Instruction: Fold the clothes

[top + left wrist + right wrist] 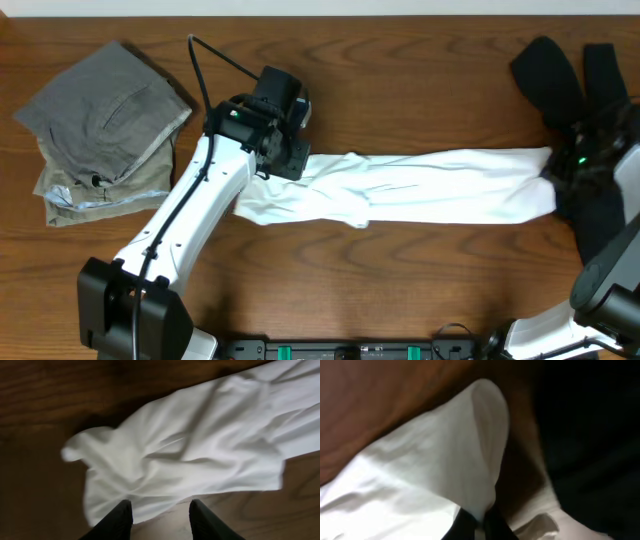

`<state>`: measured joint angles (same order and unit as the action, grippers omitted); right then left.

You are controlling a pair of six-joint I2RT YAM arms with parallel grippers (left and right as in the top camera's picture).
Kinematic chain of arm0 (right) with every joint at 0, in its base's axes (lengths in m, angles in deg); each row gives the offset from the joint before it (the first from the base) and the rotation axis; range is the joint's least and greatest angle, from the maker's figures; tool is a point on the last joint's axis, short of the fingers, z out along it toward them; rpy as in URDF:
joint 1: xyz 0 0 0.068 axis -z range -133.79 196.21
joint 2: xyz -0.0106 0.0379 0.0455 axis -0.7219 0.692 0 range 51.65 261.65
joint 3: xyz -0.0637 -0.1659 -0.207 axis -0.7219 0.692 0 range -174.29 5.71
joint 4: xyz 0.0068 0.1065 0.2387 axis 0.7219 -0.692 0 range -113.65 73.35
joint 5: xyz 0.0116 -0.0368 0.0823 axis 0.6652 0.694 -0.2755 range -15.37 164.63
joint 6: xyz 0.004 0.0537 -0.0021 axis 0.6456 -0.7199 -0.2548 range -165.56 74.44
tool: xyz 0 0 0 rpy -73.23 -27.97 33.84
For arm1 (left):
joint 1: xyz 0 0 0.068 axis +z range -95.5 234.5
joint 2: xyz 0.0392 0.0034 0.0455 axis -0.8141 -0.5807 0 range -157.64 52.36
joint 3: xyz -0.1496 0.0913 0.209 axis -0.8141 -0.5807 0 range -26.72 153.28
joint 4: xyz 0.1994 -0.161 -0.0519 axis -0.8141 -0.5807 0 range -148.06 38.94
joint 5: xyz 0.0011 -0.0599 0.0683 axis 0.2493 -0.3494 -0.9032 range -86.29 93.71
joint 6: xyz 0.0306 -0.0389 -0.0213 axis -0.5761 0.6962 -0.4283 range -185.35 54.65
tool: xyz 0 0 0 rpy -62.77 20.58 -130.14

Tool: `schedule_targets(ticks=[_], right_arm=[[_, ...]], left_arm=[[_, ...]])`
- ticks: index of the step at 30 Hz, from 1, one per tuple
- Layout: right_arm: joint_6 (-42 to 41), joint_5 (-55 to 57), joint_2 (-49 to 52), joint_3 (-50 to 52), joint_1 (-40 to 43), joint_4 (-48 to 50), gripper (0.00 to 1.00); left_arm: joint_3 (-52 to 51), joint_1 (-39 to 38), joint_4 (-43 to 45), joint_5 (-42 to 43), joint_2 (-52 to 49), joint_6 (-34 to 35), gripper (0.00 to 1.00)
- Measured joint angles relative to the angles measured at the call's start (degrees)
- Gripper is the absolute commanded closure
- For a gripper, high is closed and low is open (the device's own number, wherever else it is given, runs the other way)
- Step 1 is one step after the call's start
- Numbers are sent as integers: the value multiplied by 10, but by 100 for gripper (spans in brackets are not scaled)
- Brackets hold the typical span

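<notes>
Starting at the left tool (160, 507): open, dark fingers (117, 522) spread apart with bare wood between them, right at the hem of the white T-shirt (200, 445), gripping nothing. Can't tell whether touching the cloth or just above it.

Over to the right tool (479, 520): clamped shut on a fold of that same white cloth, going by the blurry wrist shot. Mostly murk toward 3 o'clock in that view.

Can barely pick that tool out from overhead, lost against the black garment (565, 75) up at 2 o'clock of the table (400, 90). Can't see the shirt's 9 o'clock end from above either, tucked under the left arm (190, 210). Right arm (605, 285) cut off at the 4 o'clock corner.

As for the shirt itself: pulled into a long rumpled band across the middle of the table, 9 to 3, plain white, creased, one puffy bunched corner near the left tool.

Folded pile at 10 o'clock: grey trousers (105, 110) on top of khaki trousers (100, 195).
</notes>
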<state>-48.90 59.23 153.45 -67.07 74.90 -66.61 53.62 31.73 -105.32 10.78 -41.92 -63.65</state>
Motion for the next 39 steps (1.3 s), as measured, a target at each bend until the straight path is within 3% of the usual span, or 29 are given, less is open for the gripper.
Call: schedule_targets(ticks=[5,10,26,31,39], right_arm=[[3,14,0,-66,-20,-93,99],[6,22,0,-72,-92,-135,99],[-29,68,0,-72,-364,-132,99],[-42,75,3,-72,-400,-123,98],[-54,77,26,-72,-428,-122,89]], left_arm=[[0,13,-3,0,0,0,60],[0,15,-6,0,0,0,60],[0,15,-9,0,0,1,60],[0,15,-9,0,0,1,60],[0,15,-9,0,0,1,60]])
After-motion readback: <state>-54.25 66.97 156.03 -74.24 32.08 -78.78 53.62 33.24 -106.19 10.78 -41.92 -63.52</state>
